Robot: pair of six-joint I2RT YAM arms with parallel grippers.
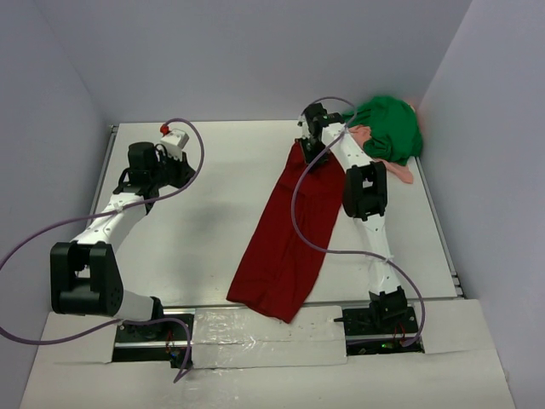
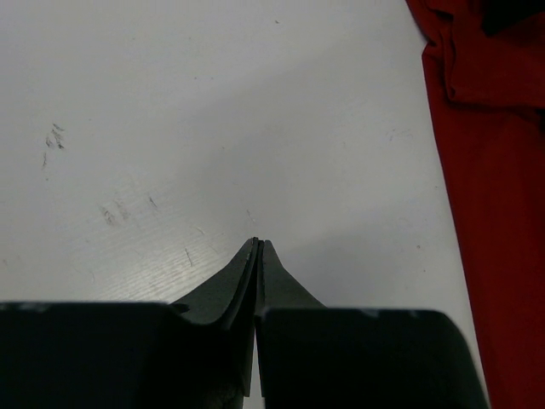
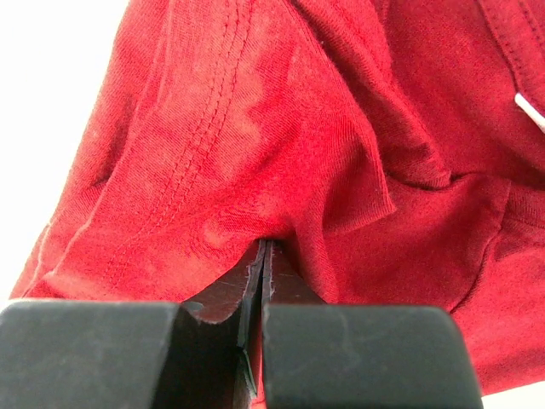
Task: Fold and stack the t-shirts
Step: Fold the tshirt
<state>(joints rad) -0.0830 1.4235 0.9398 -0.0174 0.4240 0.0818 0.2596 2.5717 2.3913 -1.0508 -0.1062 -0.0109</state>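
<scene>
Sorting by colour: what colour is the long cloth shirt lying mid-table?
Plain dark red cloth t-shirt; shows best in the top external view.

Red shirt (image 1: 289, 239): bunched in long diagonal strip, centre. Green shirt (image 1: 387, 128): crumpled heap, far right corner. Pink cloth (image 1: 402, 173): partly under green shirt, near side.

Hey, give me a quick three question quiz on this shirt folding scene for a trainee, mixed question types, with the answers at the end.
1. True or false: the right gripper is shut on the dark red t-shirt.
2. Where does the green t-shirt lie? A: near left corner. B: far right corner. C: between the arm bases.
3. What does the left gripper hold?
Key: 1 true; 2 B; 3 nothing, it is shut over bare table.
</scene>
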